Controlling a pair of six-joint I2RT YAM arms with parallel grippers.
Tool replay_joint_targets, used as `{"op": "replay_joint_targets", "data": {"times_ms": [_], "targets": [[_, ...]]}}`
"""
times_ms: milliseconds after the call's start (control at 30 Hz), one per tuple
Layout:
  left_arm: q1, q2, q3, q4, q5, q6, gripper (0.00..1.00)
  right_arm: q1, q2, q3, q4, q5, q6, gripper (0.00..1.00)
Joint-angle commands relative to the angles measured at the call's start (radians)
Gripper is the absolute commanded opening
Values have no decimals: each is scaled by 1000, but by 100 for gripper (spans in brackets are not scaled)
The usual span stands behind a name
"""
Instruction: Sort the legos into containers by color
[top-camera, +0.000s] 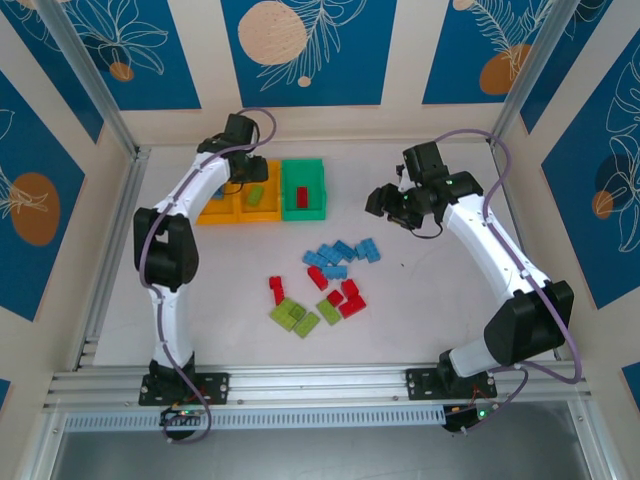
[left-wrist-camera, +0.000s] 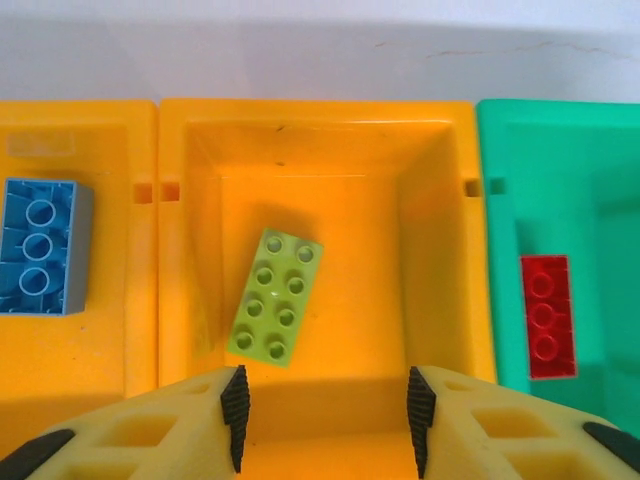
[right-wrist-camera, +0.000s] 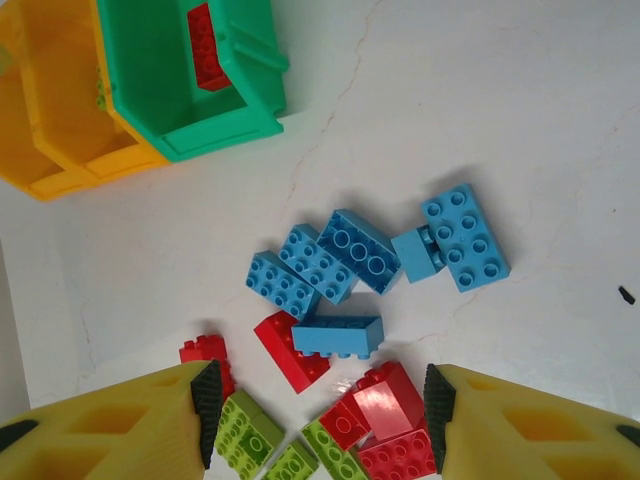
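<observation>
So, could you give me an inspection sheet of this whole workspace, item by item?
Surface: white table, faint hairline marks.
Job's things: blue brick in the left orange bin; lime brick in the middle orange bin; red brick in the green bin; loose bricks in blue, red and lime heaped mid-table.
Clutter: one tiny dark speck; otherwise nothing seen.
Claws: left claw open, empty, above the middle bin; right claw open, empty, above bare table beside the heap.
Cables: purple cable looping along each arm.
Surroundings: blue leaf-patterned walls, metal rails.
</observation>
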Motion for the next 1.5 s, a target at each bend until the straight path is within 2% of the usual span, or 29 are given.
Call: {"op": "replay_joint_targets", "data": {"times_ms": [0,133,367,600,733,933,1200,1467], "targets": [[8,-184,-65,18,110,2,45,8,0,-31,1,-1,16,59],[-12,-405,-242,125,239,43,43,8,40,-54,-5,78,-9,59],[-57,-767,-492,170,373,261,43,33,200,-69,11,141,-138,59],[-58,-1014,-777,236,401,574,50,56,330,-70,41,239,-214,57],[-58,-1040,-893,307,334,654,57,77,354,-107,94,283,-281,53],[-58,-1018,-973,470,363,639,68,128,383,-123,110,288,-314,52],[-58,-988,-989,470,355,637,71,138,437,-122,98,329,-285,49],[-58,-992,-1011,490,364,554,73,142,355,-205,128,340,-275,49]]}}
